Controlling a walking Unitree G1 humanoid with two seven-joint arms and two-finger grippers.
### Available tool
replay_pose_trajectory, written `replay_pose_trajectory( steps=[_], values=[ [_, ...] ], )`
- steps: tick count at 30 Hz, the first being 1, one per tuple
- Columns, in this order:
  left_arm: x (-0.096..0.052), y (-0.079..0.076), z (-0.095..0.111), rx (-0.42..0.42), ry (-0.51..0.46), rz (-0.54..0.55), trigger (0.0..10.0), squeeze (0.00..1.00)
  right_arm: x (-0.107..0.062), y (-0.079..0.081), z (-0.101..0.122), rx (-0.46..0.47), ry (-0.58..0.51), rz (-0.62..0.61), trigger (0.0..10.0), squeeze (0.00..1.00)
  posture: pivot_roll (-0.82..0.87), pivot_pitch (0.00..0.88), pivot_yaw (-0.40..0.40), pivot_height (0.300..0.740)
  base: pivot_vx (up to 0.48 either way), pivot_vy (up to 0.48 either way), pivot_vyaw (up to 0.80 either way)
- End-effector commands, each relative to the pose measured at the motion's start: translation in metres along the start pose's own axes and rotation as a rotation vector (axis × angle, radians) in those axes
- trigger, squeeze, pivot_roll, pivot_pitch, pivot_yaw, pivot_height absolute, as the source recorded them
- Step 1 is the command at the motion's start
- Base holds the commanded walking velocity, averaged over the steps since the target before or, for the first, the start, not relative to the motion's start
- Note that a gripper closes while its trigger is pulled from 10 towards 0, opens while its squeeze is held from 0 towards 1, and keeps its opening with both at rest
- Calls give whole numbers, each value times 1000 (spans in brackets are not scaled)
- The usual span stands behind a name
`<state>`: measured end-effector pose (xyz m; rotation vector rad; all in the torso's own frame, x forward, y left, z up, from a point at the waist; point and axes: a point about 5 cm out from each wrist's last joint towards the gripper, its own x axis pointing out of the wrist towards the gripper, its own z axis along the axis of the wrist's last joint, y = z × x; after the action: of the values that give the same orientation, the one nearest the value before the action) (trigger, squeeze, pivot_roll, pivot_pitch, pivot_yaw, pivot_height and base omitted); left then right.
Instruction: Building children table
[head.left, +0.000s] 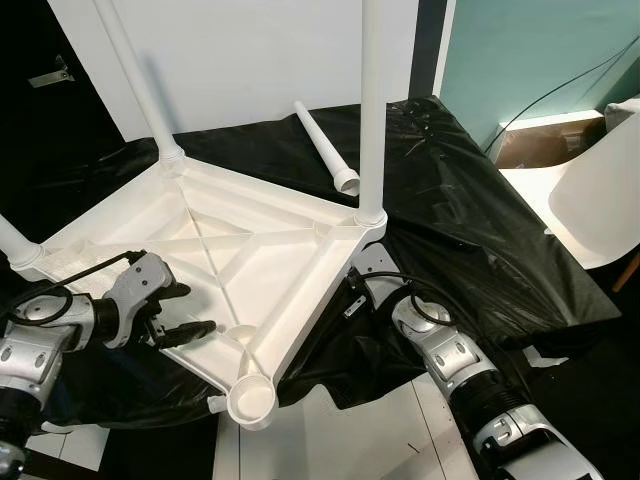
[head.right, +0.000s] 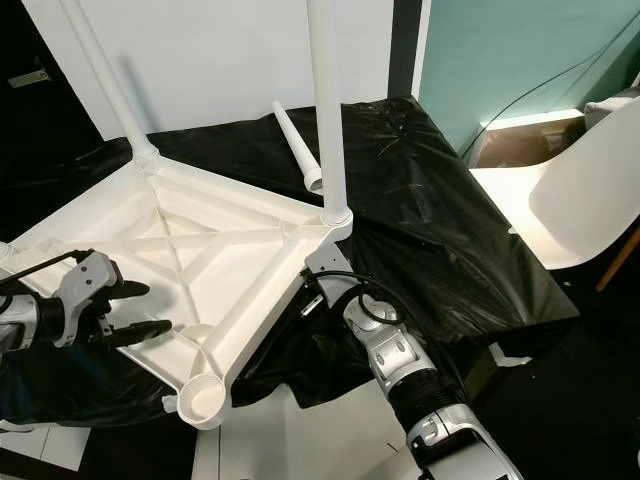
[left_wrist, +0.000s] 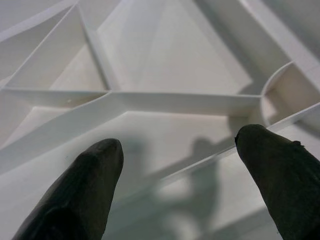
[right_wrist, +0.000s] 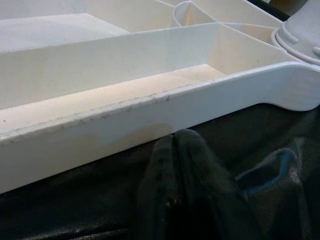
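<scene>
Place: a plain indoor room, home-like, set up for assembly work.
Walls: white wall (head.left: 250, 60) beside a teal one (head.left: 520, 50).
Furniture: white moulded chair (head.left: 600, 200) on the right.
Covering: black plastic sheeting (head.left: 480, 230) over the work surface.
Floor: pale floor (head.left: 330, 440).
Other: a dark cable (head.left: 570, 85) down the teal wall.

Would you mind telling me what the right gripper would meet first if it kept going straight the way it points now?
Most likely the outer side wall of the upturned white tabletop. The right gripper, fingers together, sits on the black plastic sheet just short of that rim.
</scene>
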<state>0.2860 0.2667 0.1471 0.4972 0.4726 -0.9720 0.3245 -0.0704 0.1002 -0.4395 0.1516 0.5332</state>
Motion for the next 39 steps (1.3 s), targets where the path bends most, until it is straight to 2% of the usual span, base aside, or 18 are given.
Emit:
replay_pose_trajectory(
  steps=[1, 4, 6, 11, 13, 18, 24, 25, 27, 28, 29, 33, 35, 36, 37, 39],
  values=[
    [-6, -17, -1, 18, 27, -369, 10000, 0, 0, 4, -1, 0, 9, 7, 10000, 0, -110, 0, 85, 740, 0, 0, 0],
    [-4, -18, -2, 23, 36, -396, 10000, 0, 0, 4, -1, 0, 10, 7, 10000, 0, -110, 0, 87, 740, 0, 0, 0],
    [7, -29, -10, 54, 87, -461, 10000, 0, 0, 4, -1, 2, 10, 6, 10000, 0, -108, 0, 86, 740, 0, 0, 0],
    [21, -41, -16, 104, 151, -550, 10000, 0, 1, 5, 0, 8, 8, 7, 10000, 0, -107, 0, 83, 740, 0, 0, 0],
    [21, -41, -16, 104, 151, -550, 10000, 0, 1, 5, 0, 8, 8, 7, 10000, 0, -107, 0, 83, 740, 0, 0, 0],
    [34, -41, -10, 154, 143, -542, 10000, 0, 1, 5, 0, 14, 9, 8, 10000, 0, -113, 0, 87, 740, 0, 0, 0],
    [30, -33, -11, 180, 180, -552, 10000, 0, 0, 5, -1, 20, 13, 3, 10000, 0, -115, 0, 86, 740, 0, 0, 0],
    [28, -32, -17, 195, 228, -554, 9373, 0, 0, 5, -2, 21, 16, 2, 10000, 0, -115, 0, 86, 740, 0, 0, 0],
    [27, -32, -18, 200, 240, -554, 9373, 0, 0, 5, -2, 21, 17, 1, 10000, 0, -115, 0, 86, 740, 0, 0, 0],
    [29, -35, -22, 212, 252, -552, 3882, 0, 0, 4, -2, 21, 18, -1, 10000, 0, -115, 0, 86, 740, 0, 0, 0],
    [31, -36, -24, 216, 251, -547, 0, 0, 0, 5, -1, 22, 18, -2, 10000, 0, -110, 0, 90, 740, 0, 0, 0],
    [38, -39, -25, 217, 216, -514, 0, 0, 1, 6, 1, 25, 13, -3, 10000, 0, -110, 0, 91, 740, 0, 0, 0],
    [46, -38, -22, 205, 158, -439, 0, 0, 1, 6, 1, 26, 11, -3, 10000, 0, -111, 0, 93, 740, 0, 0, 0],
    [46, -38, -22, 205, 158, -439, 0, 0, 1, 6, 1, 26, 11, -3, 10000, 0, -111, 0, 93, 740, 0, 0, 0],
    [54, -36, -21, 162, 105, -342, 0, 0, 0, 6, 1, 26, 12, -4, 10000, 0, -112, 0, 94, 740, 0, 0, 0],
    [58, -36, -22, 134, 85, -299, 0, 0, 0, 6, 0, 26, 14, -6, 10000, 0, -113, 0, 94, 740, 0, 0, 0]
  ],
)
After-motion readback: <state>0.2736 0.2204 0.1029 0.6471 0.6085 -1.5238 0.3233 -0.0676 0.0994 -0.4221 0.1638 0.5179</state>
